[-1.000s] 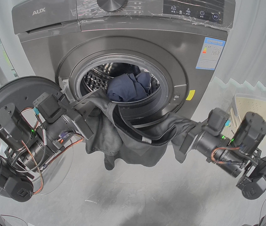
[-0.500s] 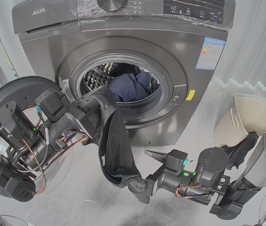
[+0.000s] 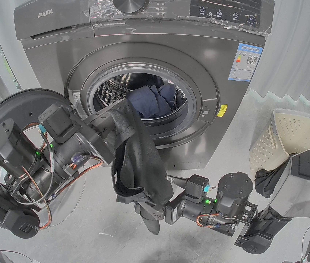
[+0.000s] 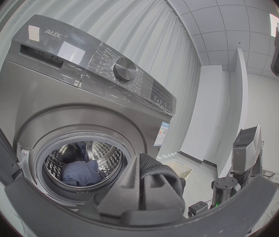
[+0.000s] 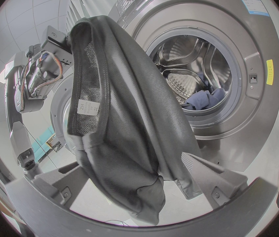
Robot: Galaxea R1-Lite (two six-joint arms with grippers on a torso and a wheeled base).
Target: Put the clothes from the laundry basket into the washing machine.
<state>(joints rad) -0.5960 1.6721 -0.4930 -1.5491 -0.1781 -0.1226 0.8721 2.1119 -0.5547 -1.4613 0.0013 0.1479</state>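
— At the far left, the round door point(image 3: 19, 106) of the washing machine point(image 3: 144, 48) stands fully open. Just beside it, the left gripper point(image 3: 105, 123) is clamped on the top of the dark garment point(image 3: 136, 161), right at the mouth of the drum point(image 3: 109, 92).

— And where is the rest of this garment?

— It hangs outside, in front of the lower rim. Blue clothes point(image 3: 149, 101) lie inside the drum. Lower down, the right gripper point(image 3: 151, 210) has its fingers point(image 5: 212, 178) wide apart. The hem hangs between them, not pinched.

— What can go wrong from here?

— I think the long hanging part can catch on the rim, or stay outside, if only the top is pushed in. It can also slip off the left gripper and drag on the floor point(image 3: 100, 234).

— Is there room to move?

— The left arm is close to the door, so that side is tight. The mouth is wide, with free space above the blue clothes. To the right, the laundry basket point(image 3: 294, 128) stands well apart, with another dark cloth point(image 3: 268, 179) at its lower edge.
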